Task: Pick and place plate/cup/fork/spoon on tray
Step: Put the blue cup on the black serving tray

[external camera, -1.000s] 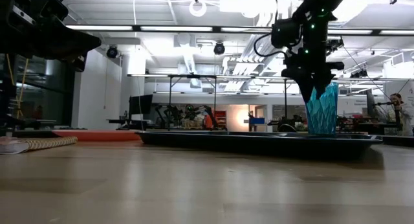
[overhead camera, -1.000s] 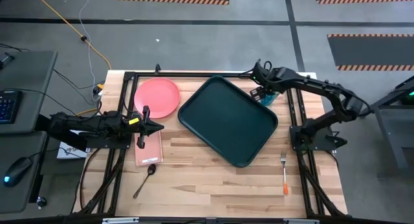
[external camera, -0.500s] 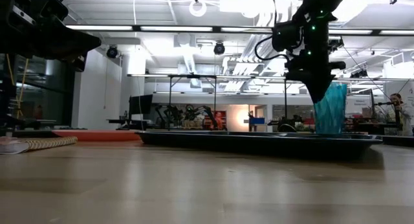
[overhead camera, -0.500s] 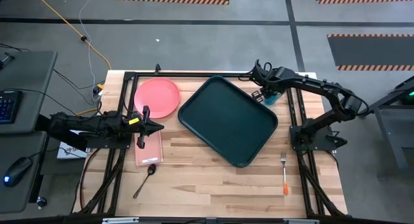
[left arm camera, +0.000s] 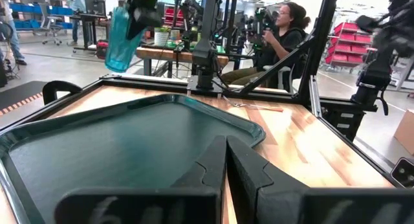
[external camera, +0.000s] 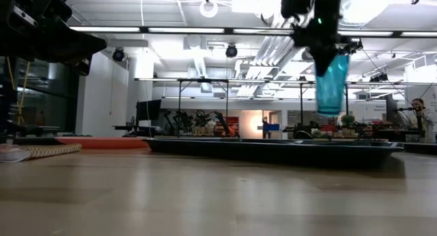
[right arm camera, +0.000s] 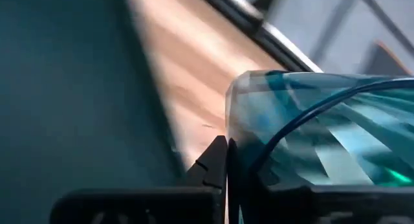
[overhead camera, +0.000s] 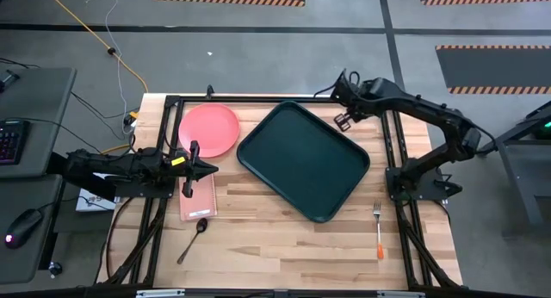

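The teal cup (external camera: 332, 82) hangs in the air at the tray's far right corner, also seen in the left wrist view as the cup (left arm camera: 120, 35). My right gripper (overhead camera: 343, 119) is shut on it. The dark green tray (overhead camera: 303, 158) lies mid-table. The pink plate (overhead camera: 208, 130) lies flat to its left. The orange-handled fork (overhead camera: 377, 229) lies near the right front. The dark spoon (overhead camera: 193, 239) lies near the left front. My left gripper (overhead camera: 209, 168) waits shut beside the plate. My right gripper has the cup's wall at the rim (right arm camera: 228, 123) between its two fingers. One finger (right arm camera: 208, 164) is outside the cup and the other shows through the wall. The fingers come from above, pointing down. The cup hangs upright below them, clear of table and tray.
A pink rectangular slab (overhead camera: 197, 197) lies under my left gripper, near the spoon. Black frame rails (overhead camera: 258, 98) run along the table's far edge and sides. A seated person (left arm camera: 284, 30) shows in the room beyond the table.
My right gripper has shut on the cup, which stood on the table by the tray's far right corner. It then rose with the cup, which now hangs clear above the tray's rim, a little nearer the tray.
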`<state>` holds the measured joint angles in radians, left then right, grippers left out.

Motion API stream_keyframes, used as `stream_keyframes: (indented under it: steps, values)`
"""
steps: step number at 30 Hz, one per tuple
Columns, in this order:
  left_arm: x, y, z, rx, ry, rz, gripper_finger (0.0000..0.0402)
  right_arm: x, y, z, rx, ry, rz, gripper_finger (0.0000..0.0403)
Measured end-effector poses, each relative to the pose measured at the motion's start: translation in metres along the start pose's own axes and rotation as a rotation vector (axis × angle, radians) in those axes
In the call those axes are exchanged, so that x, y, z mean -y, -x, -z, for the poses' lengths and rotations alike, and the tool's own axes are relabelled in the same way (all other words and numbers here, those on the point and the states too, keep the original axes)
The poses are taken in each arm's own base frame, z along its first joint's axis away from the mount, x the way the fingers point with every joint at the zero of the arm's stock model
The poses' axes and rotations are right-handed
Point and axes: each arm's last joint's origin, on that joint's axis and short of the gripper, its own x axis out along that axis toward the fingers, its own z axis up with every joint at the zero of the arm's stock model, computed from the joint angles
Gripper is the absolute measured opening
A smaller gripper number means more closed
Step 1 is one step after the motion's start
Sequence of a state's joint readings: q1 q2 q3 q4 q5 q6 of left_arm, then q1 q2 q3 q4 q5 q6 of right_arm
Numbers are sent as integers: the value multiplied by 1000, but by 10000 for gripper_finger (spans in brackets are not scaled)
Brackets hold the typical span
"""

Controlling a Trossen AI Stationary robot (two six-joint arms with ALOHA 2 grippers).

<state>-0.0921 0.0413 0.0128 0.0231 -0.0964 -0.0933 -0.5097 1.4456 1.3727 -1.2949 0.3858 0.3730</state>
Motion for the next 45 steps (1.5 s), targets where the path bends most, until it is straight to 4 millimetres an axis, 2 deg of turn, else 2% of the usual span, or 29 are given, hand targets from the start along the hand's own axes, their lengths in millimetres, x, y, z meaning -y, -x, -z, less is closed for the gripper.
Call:
stream_keyframes:
  steps: [4,8,12,17,23,27,33,45]
  values:
    - [0,0,0,0,0,0,5,-28,30,4,54,125,-175,4]
    - [0,0,0,0,0,0,5,-60,51,25,50,250,-301,3]
    - [0,0,0,0,0,0,5,-85,54,54,-1,324,-312,3]
    - [0,0,0,0,0,0,5,-102,48,86,-78,346,-272,3]
    - [0,0,0,0,0,0,5,-112,23,110,-142,301,-212,3]
    - [0,0,0,0,0,0,5,-117,8,117,-170,284,-240,2]
    - [0,0,0,0,0,0,5,-111,4,120,-208,265,-178,2]
    - [0,0,0,0,0,0,5,-109,0,111,-205,218,-197,2]
